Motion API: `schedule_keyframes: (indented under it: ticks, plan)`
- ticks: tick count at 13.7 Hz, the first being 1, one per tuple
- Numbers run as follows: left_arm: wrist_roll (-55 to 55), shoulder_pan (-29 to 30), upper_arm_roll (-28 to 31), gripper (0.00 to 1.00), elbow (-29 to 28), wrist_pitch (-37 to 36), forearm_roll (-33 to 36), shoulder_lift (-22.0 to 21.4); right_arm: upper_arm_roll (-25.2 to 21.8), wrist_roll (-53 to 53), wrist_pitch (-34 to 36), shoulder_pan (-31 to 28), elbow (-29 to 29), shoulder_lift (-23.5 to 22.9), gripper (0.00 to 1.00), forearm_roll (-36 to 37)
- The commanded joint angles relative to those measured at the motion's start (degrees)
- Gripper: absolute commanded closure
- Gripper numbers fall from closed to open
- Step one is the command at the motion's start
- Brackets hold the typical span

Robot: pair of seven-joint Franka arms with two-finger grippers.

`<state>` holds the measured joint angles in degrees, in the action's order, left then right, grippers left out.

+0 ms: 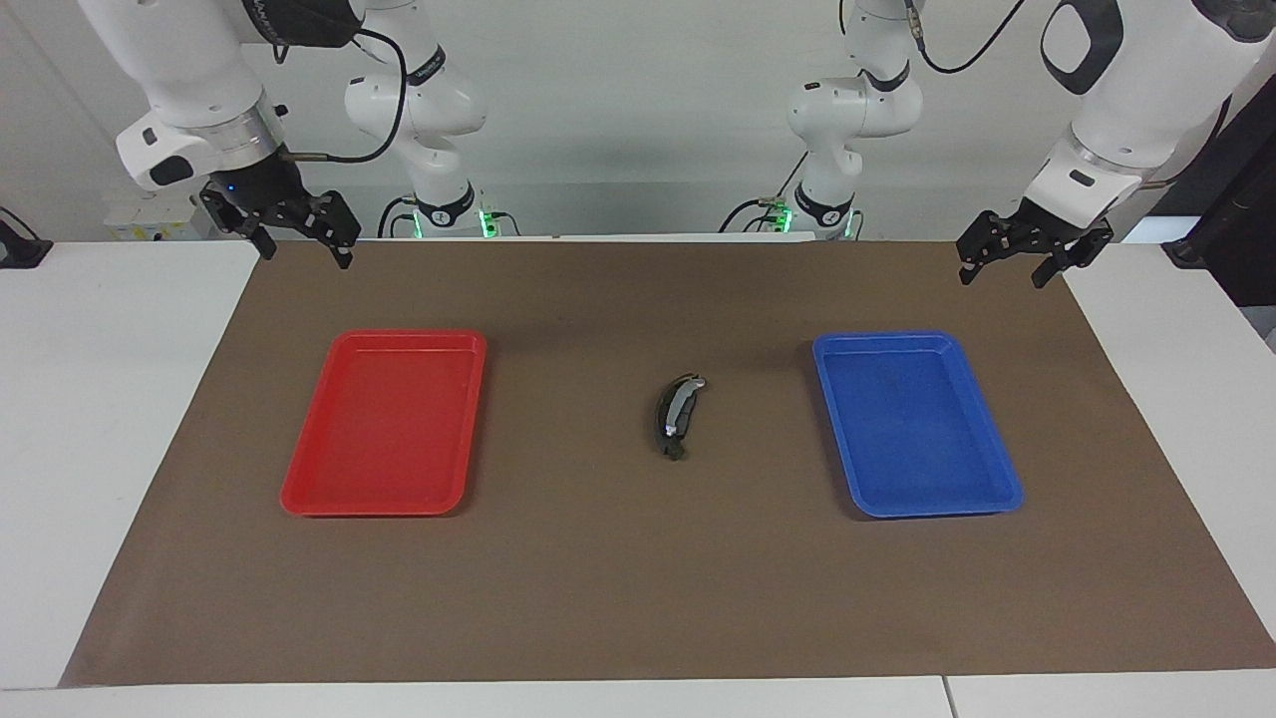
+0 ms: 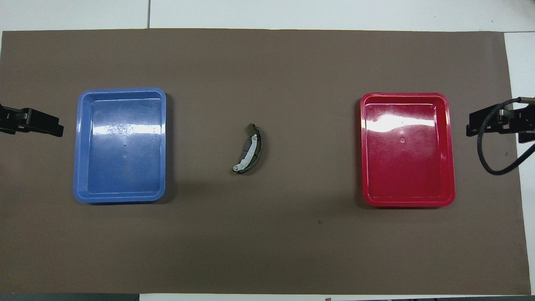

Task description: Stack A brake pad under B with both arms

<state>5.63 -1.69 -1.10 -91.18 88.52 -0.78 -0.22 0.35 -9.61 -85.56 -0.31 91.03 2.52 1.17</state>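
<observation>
Overhead view gives you one curved stack on the brown mat (image 2: 267, 251), midway between the two grippers: B (image 2: 248, 153), the longer black crescent with its silver band, lies on top of the A brake pad (image 2: 258, 147), whose dark edge shows along B's outer curve. In the facing view you see B (image 1: 677, 404) the same way, with a dark end of the A brake pad (image 1: 675, 451) showing at the end of B farther from the robots. The blue tray (image 2: 120, 196) sits between the stack and your left gripper (image 1: 1033, 255), the red tray (image 2: 407, 201) between the stack and your right gripper (image 1: 302, 234). Both grippers hang over the mat's left and right sides, each with its fingers spread apart and holding nothing.
</observation>
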Motion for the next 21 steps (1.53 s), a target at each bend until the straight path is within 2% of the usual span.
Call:
schedule_keyframes:
  ticks: [1,21]
  plan:
    - [-0.54,0.63,-0.39,0.01,-1.81,0.78,0.78,-1.54,0.35,1.34,0.74,-0.39,-1.03,-0.23,0.00,-0.30]
    - [-0.54,0.63,-0.39,0.01,-1.81,0.78,0.78,-1.54,0.27,1.61,0.13,-0.39,0.38,0.29,0.00,-0.12]
